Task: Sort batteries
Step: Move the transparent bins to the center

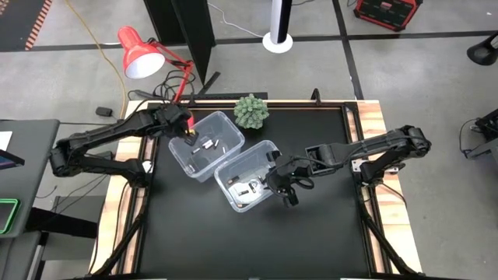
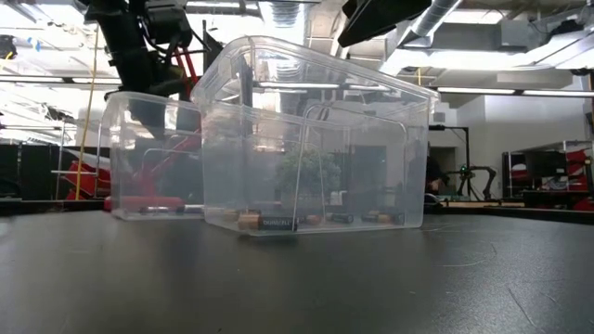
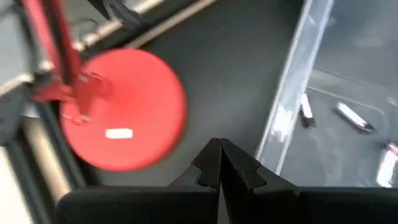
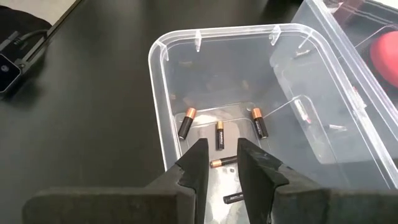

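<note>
Clear bins (image 2: 316,148), batteries (image 4: 219,135), red lamp (image 1: 140,51)

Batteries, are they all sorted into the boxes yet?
Nearly, it looks like. The dark batteries with copper ends lie in the nearer clear bin, and the silvery batteries lie in the other bin. Neither pincer carries one: the left pincer is shut and empty beside its bin, and the right pincer hangs slightly open over the dark ones. No loose batteries show on the table.

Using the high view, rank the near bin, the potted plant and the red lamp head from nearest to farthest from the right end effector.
1. Near bin, directly beside the right end effector.
2. Potted plant, at the table's far edge.
3. Red lamp head, off the table's far left corner.
</note>
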Tool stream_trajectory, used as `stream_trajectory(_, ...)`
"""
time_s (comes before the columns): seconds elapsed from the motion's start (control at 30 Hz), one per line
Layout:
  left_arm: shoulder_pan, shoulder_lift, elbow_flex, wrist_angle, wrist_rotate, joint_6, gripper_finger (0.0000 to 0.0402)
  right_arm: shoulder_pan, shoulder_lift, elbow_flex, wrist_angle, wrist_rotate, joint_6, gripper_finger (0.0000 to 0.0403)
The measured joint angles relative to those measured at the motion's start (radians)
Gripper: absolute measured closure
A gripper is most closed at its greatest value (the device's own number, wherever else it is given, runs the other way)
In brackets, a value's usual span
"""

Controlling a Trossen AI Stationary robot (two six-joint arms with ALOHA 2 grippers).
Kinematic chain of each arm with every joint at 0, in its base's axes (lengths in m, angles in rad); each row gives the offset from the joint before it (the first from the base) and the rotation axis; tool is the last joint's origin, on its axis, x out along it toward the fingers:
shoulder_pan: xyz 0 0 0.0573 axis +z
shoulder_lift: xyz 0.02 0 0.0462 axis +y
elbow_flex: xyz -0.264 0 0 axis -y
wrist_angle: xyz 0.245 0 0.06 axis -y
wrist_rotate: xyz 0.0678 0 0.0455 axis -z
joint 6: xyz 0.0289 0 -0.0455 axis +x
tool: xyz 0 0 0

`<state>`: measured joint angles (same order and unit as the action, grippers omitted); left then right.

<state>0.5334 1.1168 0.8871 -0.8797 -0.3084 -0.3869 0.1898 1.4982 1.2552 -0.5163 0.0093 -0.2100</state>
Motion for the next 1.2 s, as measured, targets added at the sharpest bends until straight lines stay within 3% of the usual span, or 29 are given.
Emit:
stream_trajectory(0.27, -0.027, 0.009, -0.009, -0.053, 0.129, -0.041, 0.0401, 0.0, 0.0, 0.0, -0.004, 0.0, 0.0, 0.0304)
stream_trajectory(0.63, -0.148, 0.016, -0.007, -0.012, 0.153, -0.047, 0.0401, 0.0, -0.009, 0.0, -0.127, 0.001, 0.006, 0.0304)
stream_trajectory(0.9, -0.246, 0.016, -0.006, 0.034, 0.183, -0.083, 0.0401, 0.02, -0.092, -0.001, -0.146, 0.002, 0.055, 0.0304)
stream_trajectory(1.2, -0.37, 0.016, -0.006, 0.037, 0.182, -0.16, 0.0401, 0.071, -0.191, -0.007, -0.34, 0.045, 0.298, 0.0304)
